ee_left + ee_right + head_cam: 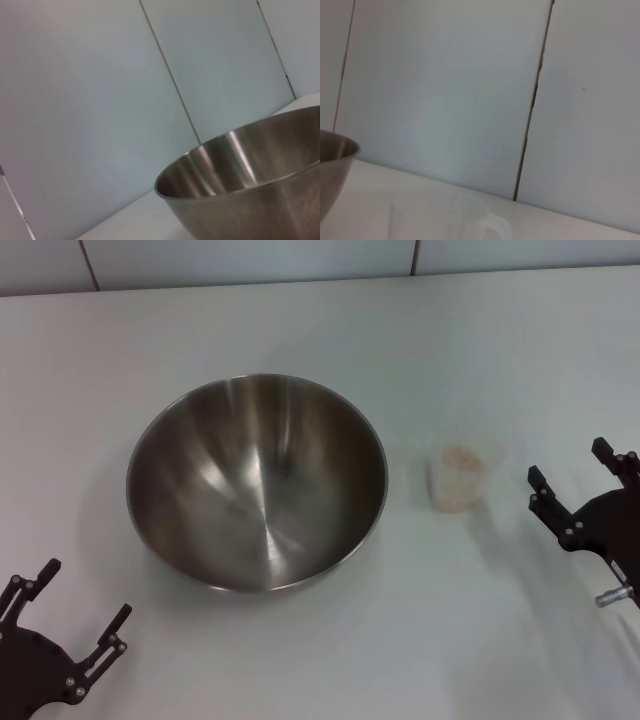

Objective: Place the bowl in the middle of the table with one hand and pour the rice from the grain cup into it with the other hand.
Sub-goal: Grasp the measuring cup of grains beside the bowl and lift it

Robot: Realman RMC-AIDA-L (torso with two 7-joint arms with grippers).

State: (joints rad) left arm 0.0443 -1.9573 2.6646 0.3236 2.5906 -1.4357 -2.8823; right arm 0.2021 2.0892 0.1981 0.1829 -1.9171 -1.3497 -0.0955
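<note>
Standing between two open grippers: one bowl (256, 483), one grain cup (458, 478).

The bowl (256, 483) sits upright on the table (300, 330), left of centre. The grain cup (459, 478) stands to its right, apart from it, with rice (461, 457) inside. The left gripper (70, 615) lies near the front left corner, the right gripper (570, 472) just right of the cup.
</note>
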